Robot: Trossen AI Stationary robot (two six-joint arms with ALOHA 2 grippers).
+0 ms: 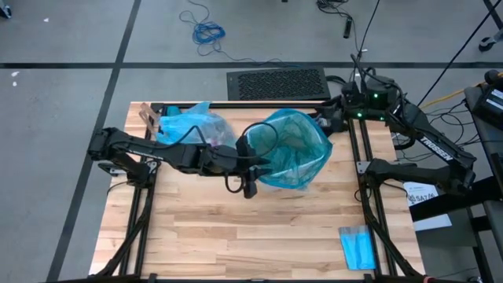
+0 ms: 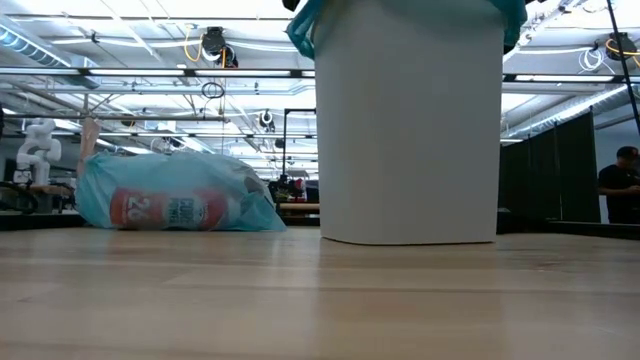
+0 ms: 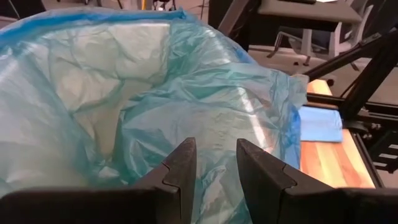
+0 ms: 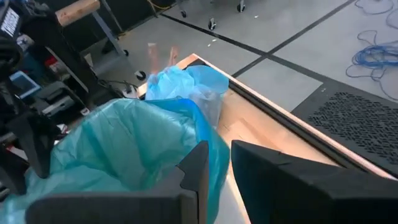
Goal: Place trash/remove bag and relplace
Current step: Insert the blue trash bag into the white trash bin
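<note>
A white bin (image 2: pixel 408 130) stands mid-table, lined with a teal-green plastic bag (image 1: pixel 292 149) whose rim hangs over its top (image 2: pixel 303 30). The light-blue bag (image 1: pixel 189 126) lies on its side at the far left of the table (image 2: pixel 175 205), with a red-and-white bottle showing through it (image 2: pixel 165 210). My left gripper (image 1: pixel 255 163) is at the bin's left rim (image 3: pixel 211 171). My right gripper (image 1: pixel 324 124) is at the bin's far right rim (image 4: pixel 217 168). Only the right one is shut on the teal-green bag. My left gripper has its two fingers part open by the teal-green bag's plastic (image 3: pixel 211 186) at the bin's left rim, coming nearly level from the table's left. How many layers, if any, are between its fingers, I cannot tell. The bag stays draped in the bin. My right gripper pinches the teal-green bag's rim (image 4: pixel 216 149) between its two fingers at the bin's far right side, slanting down from the right. The plastic bunches there, and the rest of the bag hangs inside the bin.
A small folded blue sheet (image 1: pixel 357 245) lies at the table's near right corner. A wooden piece (image 1: pixel 149 118) stands at the far left corner beside the light-blue bag. The near half of the tabletop (image 1: pixel 251 236) is bare wood.
</note>
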